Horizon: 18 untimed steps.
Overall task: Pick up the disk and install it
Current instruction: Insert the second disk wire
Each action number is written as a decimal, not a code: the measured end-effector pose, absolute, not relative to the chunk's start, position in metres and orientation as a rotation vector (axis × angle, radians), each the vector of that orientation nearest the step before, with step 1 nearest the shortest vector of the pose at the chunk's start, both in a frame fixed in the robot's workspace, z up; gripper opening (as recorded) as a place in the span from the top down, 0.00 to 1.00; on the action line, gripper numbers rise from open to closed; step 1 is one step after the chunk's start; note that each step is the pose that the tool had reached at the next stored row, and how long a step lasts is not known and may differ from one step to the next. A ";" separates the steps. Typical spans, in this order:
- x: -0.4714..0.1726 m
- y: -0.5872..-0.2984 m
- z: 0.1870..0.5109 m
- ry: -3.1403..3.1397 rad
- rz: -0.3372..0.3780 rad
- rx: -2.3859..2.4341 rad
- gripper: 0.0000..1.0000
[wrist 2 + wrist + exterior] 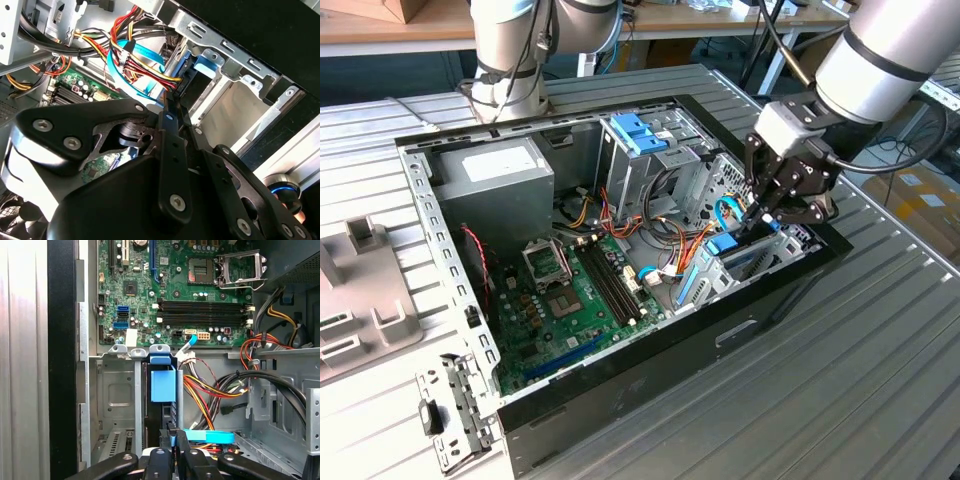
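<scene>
The disk (745, 258) stands on edge in the grey drive bay (705, 285) at the front corner of the open computer case, on the exterior view's right. Its blue plastic rail (163, 385) faces up between the bay's metal walls in the first wrist view. My gripper (765, 215) hangs directly over the disk's end, jaws shut with hardly any gap. In both wrist views the black fingertips (170, 432) sit together at the disk's edge, beside a blue flat cable (207, 436). The gripper (172, 107) points down into the bay (235, 107).
Inside the case lie the green motherboard (575, 300), a grey power-supply box (495, 175), a metal cage with blue clips (645, 140) and a loose cable bundle (135, 65) beside the bay. A second arm's base (510, 60) stands behind. A metal bracket (450, 415) lies on the table.
</scene>
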<state>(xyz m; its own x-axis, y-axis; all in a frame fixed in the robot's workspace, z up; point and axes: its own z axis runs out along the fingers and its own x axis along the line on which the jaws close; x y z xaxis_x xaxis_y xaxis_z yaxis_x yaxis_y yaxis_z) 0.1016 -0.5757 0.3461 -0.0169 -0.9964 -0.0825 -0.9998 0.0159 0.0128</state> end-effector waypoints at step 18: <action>0.102 -0.576 0.347 2.200 0.106 -2.169 0.70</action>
<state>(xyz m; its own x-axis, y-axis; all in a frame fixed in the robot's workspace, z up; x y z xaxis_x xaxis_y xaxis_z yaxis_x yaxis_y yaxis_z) 0.1016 -0.5759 0.3468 -0.0151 -0.9964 -0.0838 -0.9998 0.0140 0.0133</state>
